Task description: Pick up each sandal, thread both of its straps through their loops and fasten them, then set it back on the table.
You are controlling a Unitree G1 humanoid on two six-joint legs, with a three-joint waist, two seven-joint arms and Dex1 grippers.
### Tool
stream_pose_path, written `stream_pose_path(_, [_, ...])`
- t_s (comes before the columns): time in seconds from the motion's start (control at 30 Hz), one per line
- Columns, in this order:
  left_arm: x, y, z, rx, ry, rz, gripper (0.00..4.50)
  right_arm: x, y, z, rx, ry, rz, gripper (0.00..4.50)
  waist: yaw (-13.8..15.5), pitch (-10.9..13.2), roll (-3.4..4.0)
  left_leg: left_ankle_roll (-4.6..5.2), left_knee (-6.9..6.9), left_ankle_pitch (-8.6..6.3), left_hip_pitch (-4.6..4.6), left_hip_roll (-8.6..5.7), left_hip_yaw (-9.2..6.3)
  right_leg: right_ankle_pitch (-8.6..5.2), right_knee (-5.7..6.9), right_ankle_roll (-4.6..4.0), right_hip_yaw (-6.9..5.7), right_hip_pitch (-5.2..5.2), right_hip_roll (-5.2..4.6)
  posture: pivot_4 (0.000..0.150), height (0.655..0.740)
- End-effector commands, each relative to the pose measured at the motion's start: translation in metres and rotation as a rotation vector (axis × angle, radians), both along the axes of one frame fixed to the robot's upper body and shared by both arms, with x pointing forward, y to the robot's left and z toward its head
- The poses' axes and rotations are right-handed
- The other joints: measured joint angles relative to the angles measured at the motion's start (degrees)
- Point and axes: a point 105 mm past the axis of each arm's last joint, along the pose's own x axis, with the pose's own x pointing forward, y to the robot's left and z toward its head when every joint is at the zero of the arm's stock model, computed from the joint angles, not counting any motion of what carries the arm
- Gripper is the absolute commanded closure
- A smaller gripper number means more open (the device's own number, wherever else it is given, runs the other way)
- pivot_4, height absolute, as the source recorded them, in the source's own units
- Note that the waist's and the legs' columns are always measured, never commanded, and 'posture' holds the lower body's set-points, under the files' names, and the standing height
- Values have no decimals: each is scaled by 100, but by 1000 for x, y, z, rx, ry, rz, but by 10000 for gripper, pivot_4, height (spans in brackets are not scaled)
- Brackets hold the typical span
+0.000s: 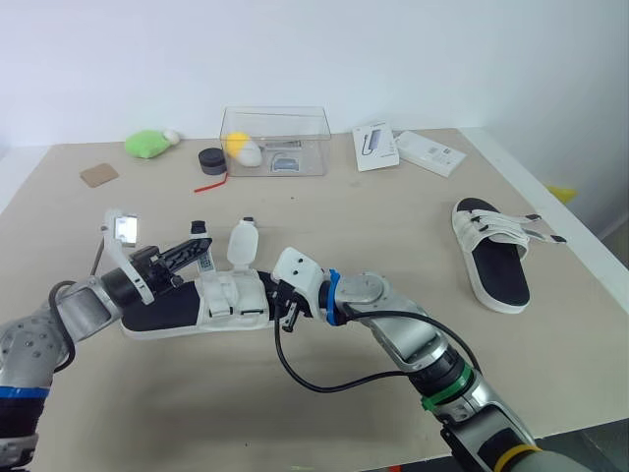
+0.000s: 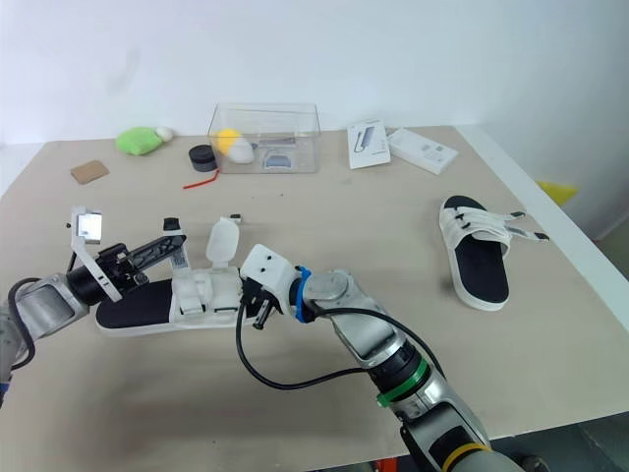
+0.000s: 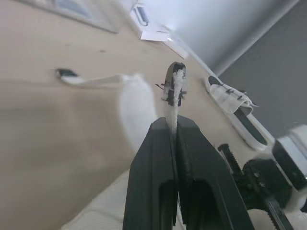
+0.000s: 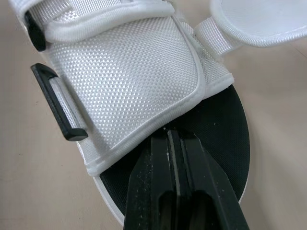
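Note:
A white sandal with a black footbed (image 1: 167, 317) lies on the table at centre left, its straps undone. One wide white flap (image 1: 242, 243) stands up. My left gripper (image 1: 201, 248) is shut on a white strap with a black tip (image 3: 173, 86), holding it above the sandal. At the sandal's other end my right gripper (image 4: 173, 140) is shut, its tips resting on the black footbed against the edge of the white upper (image 4: 139, 76). A black loop (image 4: 57, 103) sits on that upper's side. The second sandal (image 1: 491, 254) lies at the right, both straps across it.
At the back stand a clear box (image 1: 275, 138), a green soft toy (image 1: 147, 144), a black round piece (image 1: 211, 159) and a brown pad (image 1: 98, 175). Two white cartons (image 1: 375, 147) (image 1: 429, 152) lie back right. A black cable (image 1: 314, 382) loops off my right arm.

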Motion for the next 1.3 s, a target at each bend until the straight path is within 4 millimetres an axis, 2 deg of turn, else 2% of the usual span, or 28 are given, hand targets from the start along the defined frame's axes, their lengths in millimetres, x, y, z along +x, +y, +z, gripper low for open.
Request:
stream_pose_path(0.03, [7,3,3,33,-21,-3,43880,-7,-8,-32,-82,108,-36,45000,0,-2,-3,0,0,0,0,0,-3,0,0,0,-2,0,0,1500,7400])
stream_pose_path(0.13, [7,-3,-1,10,7,-39,43880,-7,-8,-32,-75,110,-44,45000,1,-2,-4,0,0,0,2,-1,-7,-1,0,-1,-5,4,-1,1500,7400])
stream_pose_path(0.33, [10,-12,4,-101,36,-76,43880,-7,-8,-32,-66,110,-57,45000,0,-6,-10,0,0,0,1,-8,-11,1,0,4,-5,7,-7,1500,7400])
stream_pose_path(0.53, [11,-9,-2,-62,66,-59,43880,-7,-8,-32,-59,104,-67,45000,0,-6,-10,0,0,0,2,-9,-17,14,0,27,-6,8,-8,1500,7400])
stream_pose_path(1.3, [6,9,-42,75,129,3,43880,-5,-7,-31,-56,97,-73,45000,-5,-6,-10,0,0,0,2,-10,-18,-1,0,2,-7,7,-11,1500,7400])
